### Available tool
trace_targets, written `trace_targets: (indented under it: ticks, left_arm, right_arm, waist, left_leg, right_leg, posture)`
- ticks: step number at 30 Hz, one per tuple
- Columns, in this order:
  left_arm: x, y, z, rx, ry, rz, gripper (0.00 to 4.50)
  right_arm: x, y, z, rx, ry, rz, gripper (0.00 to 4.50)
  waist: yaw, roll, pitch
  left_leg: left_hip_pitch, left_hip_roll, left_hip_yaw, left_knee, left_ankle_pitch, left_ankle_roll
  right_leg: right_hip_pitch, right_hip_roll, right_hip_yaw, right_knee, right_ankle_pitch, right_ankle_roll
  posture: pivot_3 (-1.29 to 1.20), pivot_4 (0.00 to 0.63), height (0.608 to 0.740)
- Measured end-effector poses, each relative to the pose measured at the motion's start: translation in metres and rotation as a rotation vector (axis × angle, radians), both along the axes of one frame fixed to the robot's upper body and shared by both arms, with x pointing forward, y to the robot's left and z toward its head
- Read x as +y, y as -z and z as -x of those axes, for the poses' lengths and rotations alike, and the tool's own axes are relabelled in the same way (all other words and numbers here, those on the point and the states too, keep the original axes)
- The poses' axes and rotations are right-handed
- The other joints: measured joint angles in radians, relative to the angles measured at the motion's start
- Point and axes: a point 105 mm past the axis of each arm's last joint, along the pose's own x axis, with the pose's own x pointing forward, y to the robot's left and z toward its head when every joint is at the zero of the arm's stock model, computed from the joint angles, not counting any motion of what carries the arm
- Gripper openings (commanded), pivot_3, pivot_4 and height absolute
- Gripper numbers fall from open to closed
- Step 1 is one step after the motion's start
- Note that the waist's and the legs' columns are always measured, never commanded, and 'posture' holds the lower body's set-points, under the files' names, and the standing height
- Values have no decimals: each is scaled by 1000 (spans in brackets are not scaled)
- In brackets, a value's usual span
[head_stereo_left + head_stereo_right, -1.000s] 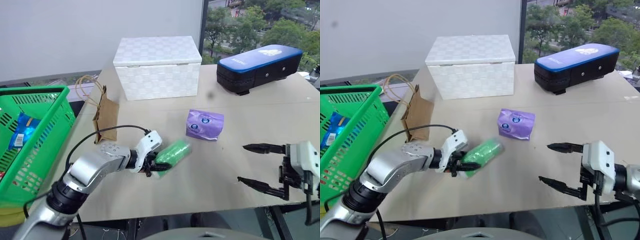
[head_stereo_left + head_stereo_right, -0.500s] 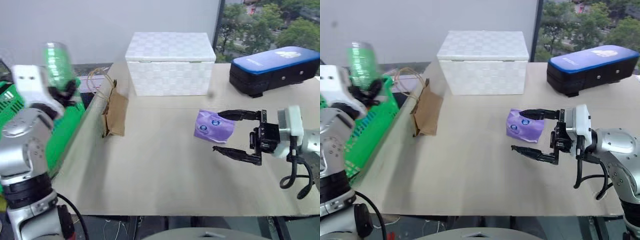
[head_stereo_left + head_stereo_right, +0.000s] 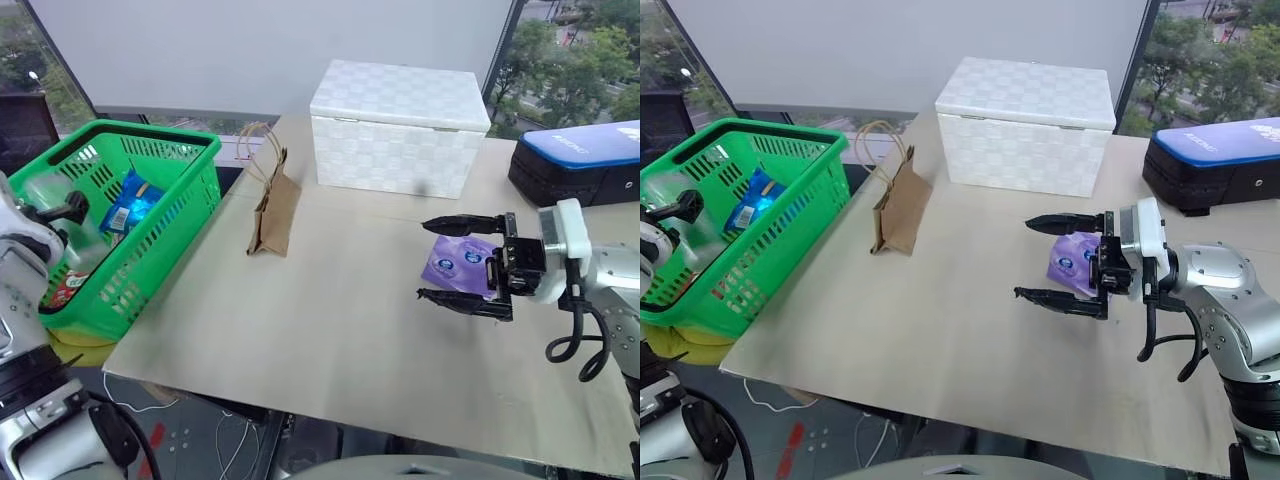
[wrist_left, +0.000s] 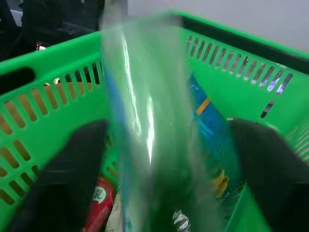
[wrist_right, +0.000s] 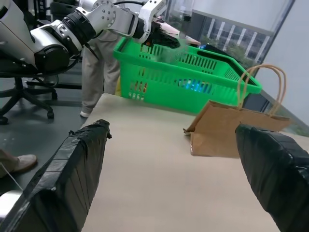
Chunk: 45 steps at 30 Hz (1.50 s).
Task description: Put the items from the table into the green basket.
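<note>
Closest to you, your right gripper point(image 3: 458, 262) hovers over the table point(image 3: 330, 330), fingers spread wide and pointing across it, nothing between them; the purple packet point(image 3: 457, 266) lies on the table below. The packet is soft and lilac, with round blue-and-white marks on its face. Out at the left, your left gripper point(image 4: 164, 174) sits at the green basket point(image 3: 170, 215) with its fingers wide apart, and the green roll point(image 4: 149, 125) is a glossy, see-through green blur between them, above the blue packet point(image 3: 130, 202) and red wrapper point(image 4: 96, 205) already inside. Further back, the brown paper bag point(image 3: 272, 212) leans near the table's left edge, string handles up. Beyond it stands the white box point(image 3: 398, 127), and far right the black case point(image 3: 580, 162).
</note>
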Motion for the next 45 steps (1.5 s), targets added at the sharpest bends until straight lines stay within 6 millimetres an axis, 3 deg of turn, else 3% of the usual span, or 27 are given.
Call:
trace_targets:
  ticks: [3, 5, 6, 7, 10, 11, 13, 15, 18, 23, 28, 32, 36, 40, 45]
  left_arm:
    - [-30, -26, -11, -94, 155, -12, 4478]
    - [-74, -42, -22, -166, 369, 28, 4478]
    - [-103, -45, -26, -170, 503, 43, 4478]
    - [-119, -45, -28, -166, 579, 59, 4478]
    - [-209, -22, -23, -28, 987, 84, 4478]
    - [-229, -13, -19, 19, 1079, 83, 4478]
    - [-258, 5, -14, 120, 1208, 56, 4478]
    - [-274, 29, -13, 246, 1280, 40, 4478]
    - [-290, 63, -24, 425, 1323, 117, 4478]
    - [-326, 59, -52, 448, 1388, 261, 4478]
    - [-346, 67, -62, 427, 1476, 152, 4478]
    - [-342, 69, -63, 407, 1519, -6, 4478]
    - [-344, 75, -66, 394, 1520, -151, 4478]
    - [-343, 77, -66, 374, 1525, -175, 4478]
    - [-324, 89, -63, 387, 1515, -240, 4478]
  right_arm:
    - [-1, 2, 0, 10, 10, 1, 4500]
    - [-5, 7, 1, 32, 29, 8, 4500]
    - [-6, 9, 2, 42, 38, 12, 4500]
    - [-8, 11, 3, 48, 48, 18, 4500]
    - [-24, 21, 7, 82, 134, 57, 4500]
    - [-27, 23, 8, 87, 153, 66, 4500]
    - [-35, 27, 12, 96, 207, 85, 4500]
    - [-47, 32, 17, 116, 279, 102, 4500]
    - [-62, 42, 27, 143, 385, 148, 4500]
    - [-66, 45, 40, 141, 465, 165, 4500]
    - [-71, 45, 50, 139, 541, 171, 4500]
    - [-72, 43, 57, 137, 571, 175, 4500]
    - [-70, 42, 59, 127, 585, 172, 4500]
    - [-68, 39, 60, 113, 592, 166, 4500]
    - [-69, 40, 60, 117, 602, 169, 4500]
  waist:
    - [1, 0, 0]
    - [6, 1, -1]
    - [3, 3, -2]
    - [1, 3, -3]
    - [-14, 4, -3]
    - [-23, 4, -3]
    - [-49, 6, -3]
    - [-74, 8, -3]
    - [-114, 13, 0]
    - [-184, 16, 3]
    - [-269, 21, 7]
    - [-319, 24, 11]
    - [-338, 24, 11]
    - [-347, 24, 12]
    - [-363, 25, 13]
  left_leg:
    - [-1, 0, -1, 0, 1, -1]
    - [-1, 0, -2, 1, 1, -2]
    - [-2, -1, -1, 1, 1, -2]
    - [-2, -1, -1, 1, 1, -2]
    - [-3, -2, -2, 2, 1, -2]
    - [-3, -2, -1, 2, 2, -3]
    - [-2, -1, 0, 2, 2, -3]
    - [-1, -1, 1, 2, 2, -2]
    - [1, -1, 2, 4, 1, -1]
    - [7, -2, 7, 9, 1, 0]
    - [10, 3, 11, 8, 1, 0]
    - [10, 4, 12, 8, 1, 0]
    - [11, 4, 12, 8, 1, 0]
    - [11, 4, 13, 8, 1, 0]
    - [10, 4, 13, 7, 0, 1]
  right_leg:
    - [0, 0, -2, 0, 0, -1]
    - [0, -1, -3, 0, 0, -1]
    - [0, -1, -2, 0, 0, -1]
    - [0, -1, -2, 1, 0, -1]
    - [0, 0, -2, 1, 0, -1]
    - [0, 0, -1, 1, 0, -1]
    - [0, 1, 0, 1, 0, -1]
    - [1, 2, 1, 1, 0, -1]
    - [4, 5, 3, 1, 0, 0]
    - [15, 17, 5, 0, -3, 3]
    - [17, 18, 17, 0, -3, 4]
    - [17, 19, 19, 0, -4, 5]
    - [17, 18, 20, 0, -4, 6]
    - [17, 18, 23, 0, -3, 7]
    - [16, 19, 23, 0, -4, 8]
  posture:
    - [191, 8, 740]
    - [165, 10, 740]
    - [151, 12, 740]
    - [121, 15, 740]
    - [61, 22, 740]
    - [29, 26, 740]
    - [-17, 30, 740]
    - [-65, 33, 740]
    - [-135, 36, 740]
    - [-228, 39, 740]
    - [-274, 43, 740]
    - [-295, 40, 740]
    - [-310, 37, 740]
    - [-313, 37, 740]
    - [-294, 33, 740]
